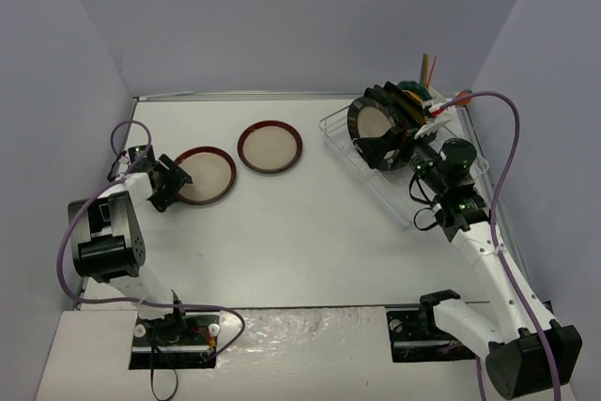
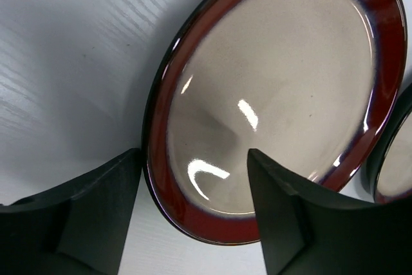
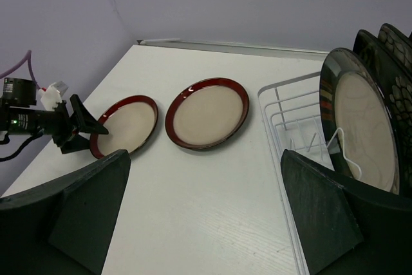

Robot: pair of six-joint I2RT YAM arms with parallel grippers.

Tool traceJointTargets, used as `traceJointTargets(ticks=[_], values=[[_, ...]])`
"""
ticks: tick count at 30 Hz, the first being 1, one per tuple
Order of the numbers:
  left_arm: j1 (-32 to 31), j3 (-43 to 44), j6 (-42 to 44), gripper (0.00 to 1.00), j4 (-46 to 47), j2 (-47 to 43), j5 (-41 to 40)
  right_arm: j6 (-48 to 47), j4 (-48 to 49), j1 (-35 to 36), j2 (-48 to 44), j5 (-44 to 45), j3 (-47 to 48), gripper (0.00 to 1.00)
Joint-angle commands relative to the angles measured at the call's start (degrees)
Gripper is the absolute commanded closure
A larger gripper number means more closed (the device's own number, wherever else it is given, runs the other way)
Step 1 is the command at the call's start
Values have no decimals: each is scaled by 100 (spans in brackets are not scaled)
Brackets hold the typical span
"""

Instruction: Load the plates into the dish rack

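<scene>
Two round cream-centred plates with red-brown rims lie flat on the table: the left plate and the right plate. My left gripper is open, its jaws straddling the left plate's near-left rim without gripping it. The white wire dish rack holds several plates on edge, with a striped-black-rimmed cream plate in front and black plates behind it. My right gripper is open and empty over the rack's near side.
A cutlery caddy with wooden utensils stands at the rack's far corner. Purple walls close in the table on the left, back and right. Both arms trail purple cables.
</scene>
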Motion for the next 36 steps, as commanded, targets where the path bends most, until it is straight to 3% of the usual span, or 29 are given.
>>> traceJointTargets(ticks=[1, 8, 14, 23, 36], values=[[23, -165, -266, 42, 5, -4, -187, 142, 613, 82, -48, -276, -13, 0], [19, -385, -235, 80, -237, -130, -258, 287, 743, 508, 126, -215, -161, 0], [23, -605, -231, 99, -473, -531, -241, 552, 1006, 1339, 467, 217, -187, 0], [6, -1104, -579, 100, -883, -1662, 546, 2001, 1923, 2559, 1535, 882, -494, 0], [-357, -1927, -1794, 100, -487, -3217, 1716, 3725, 2570, 3314, 3907, 820, -59, 0]])
